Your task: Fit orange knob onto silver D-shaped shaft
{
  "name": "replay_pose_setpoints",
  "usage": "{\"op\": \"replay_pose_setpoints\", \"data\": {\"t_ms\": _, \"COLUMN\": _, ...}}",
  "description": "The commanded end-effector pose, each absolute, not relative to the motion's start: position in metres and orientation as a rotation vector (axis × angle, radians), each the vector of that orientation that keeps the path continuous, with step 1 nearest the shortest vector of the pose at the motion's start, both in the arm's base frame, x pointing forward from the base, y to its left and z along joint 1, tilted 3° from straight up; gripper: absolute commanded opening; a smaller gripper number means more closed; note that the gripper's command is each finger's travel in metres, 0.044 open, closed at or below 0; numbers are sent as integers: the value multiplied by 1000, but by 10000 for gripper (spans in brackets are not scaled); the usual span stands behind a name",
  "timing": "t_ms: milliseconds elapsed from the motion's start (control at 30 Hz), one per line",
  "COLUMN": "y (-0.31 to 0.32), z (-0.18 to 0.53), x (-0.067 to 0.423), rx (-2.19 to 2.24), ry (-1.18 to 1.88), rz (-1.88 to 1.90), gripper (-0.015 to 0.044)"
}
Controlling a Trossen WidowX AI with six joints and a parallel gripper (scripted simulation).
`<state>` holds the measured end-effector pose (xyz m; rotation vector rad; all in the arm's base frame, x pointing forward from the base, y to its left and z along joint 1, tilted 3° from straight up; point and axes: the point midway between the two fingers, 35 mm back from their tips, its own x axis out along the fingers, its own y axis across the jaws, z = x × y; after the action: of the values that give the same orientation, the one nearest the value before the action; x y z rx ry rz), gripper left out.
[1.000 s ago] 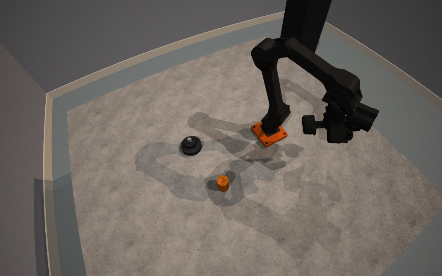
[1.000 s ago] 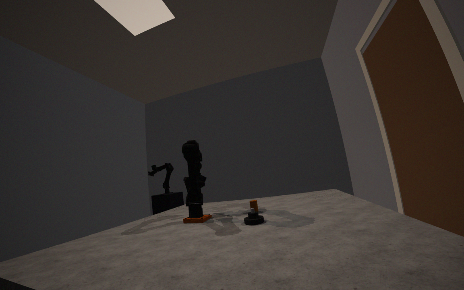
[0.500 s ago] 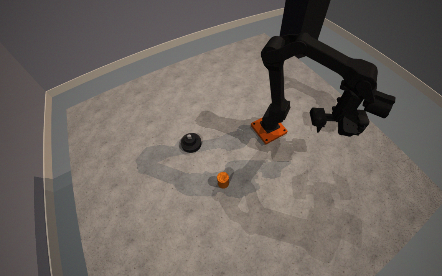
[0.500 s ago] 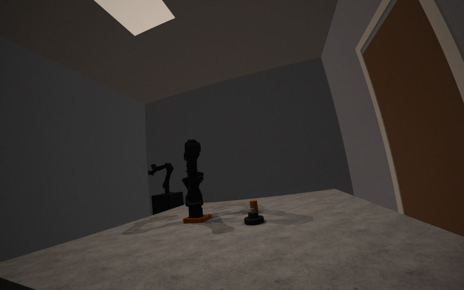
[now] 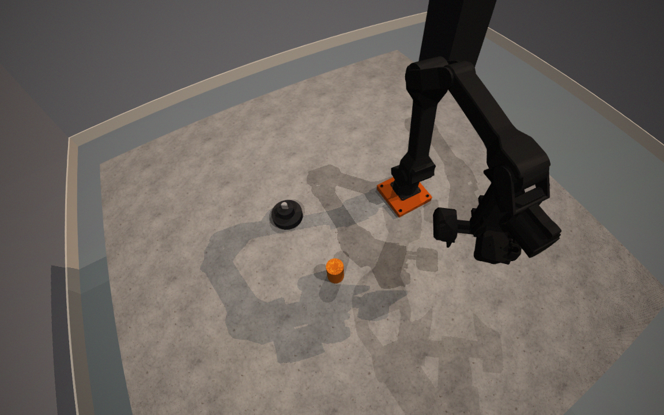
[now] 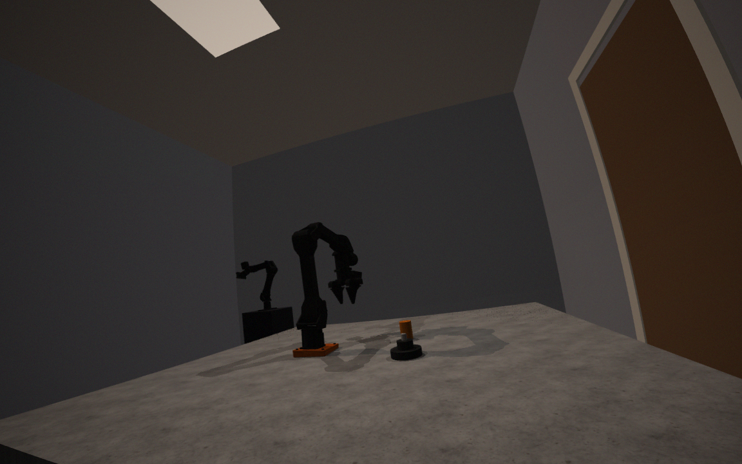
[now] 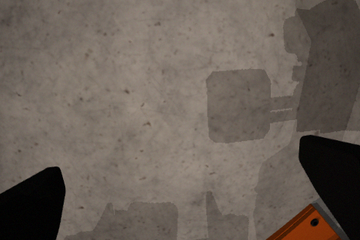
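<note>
The orange knob [image 5: 334,270] [image 6: 405,328] stands upright on the stone table top, out in the open. The round black pedestal [image 5: 287,215] [image 6: 406,352] with the short silver shaft [image 5: 285,206] stands apart from it, further left in the top view. My gripper [image 5: 479,240] [image 6: 346,299] [image 7: 184,164] is open and empty. It points down and hangs well above the table, to the right of the arm's base and far from both the knob and the pedestal. The wrist view shows only bare table, shadows and a corner of the base; knob and pedestal are out of it.
The arm's orange base plate [image 5: 419,203] [image 6: 315,350] is bolted near the table's middle. A low pale skirting [image 5: 71,206] runs along the foot of the room's walls. A second dark arm [image 6: 259,278] stands on a box behind the table.
</note>
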<state>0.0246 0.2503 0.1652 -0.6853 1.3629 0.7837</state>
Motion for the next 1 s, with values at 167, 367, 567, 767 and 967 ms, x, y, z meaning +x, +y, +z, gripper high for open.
{"op": "replay_pose_setpoints", "data": {"t_ms": 167, "y": 238, "z": 168, "x": 137, "rx": -716, "ry": 1342, "rz": 803, "gripper": 440}}
{"op": "replay_pose_setpoints", "data": {"t_ms": 367, "y": 203, "z": 167, "x": 209, "rx": -750, "ry": 1337, "rz": 808, "gripper": 440}}
{"op": "replay_pose_setpoints", "data": {"t_ms": 567, "y": 147, "z": 165, "x": 270, "rx": -778, "ry": 1337, "rz": 814, "gripper": 440}}
{"op": "replay_pose_setpoints", "data": {"t_ms": 767, "y": 129, "z": 164, "x": 283, "rx": -784, "ry": 1337, "rz": 816, "gripper": 440}}
{"op": "replay_pose_setpoints", "data": {"t_ms": 967, "y": 131, "z": 137, "x": 285, "rx": -784, "ry": 1337, "rz": 816, "gripper": 440}}
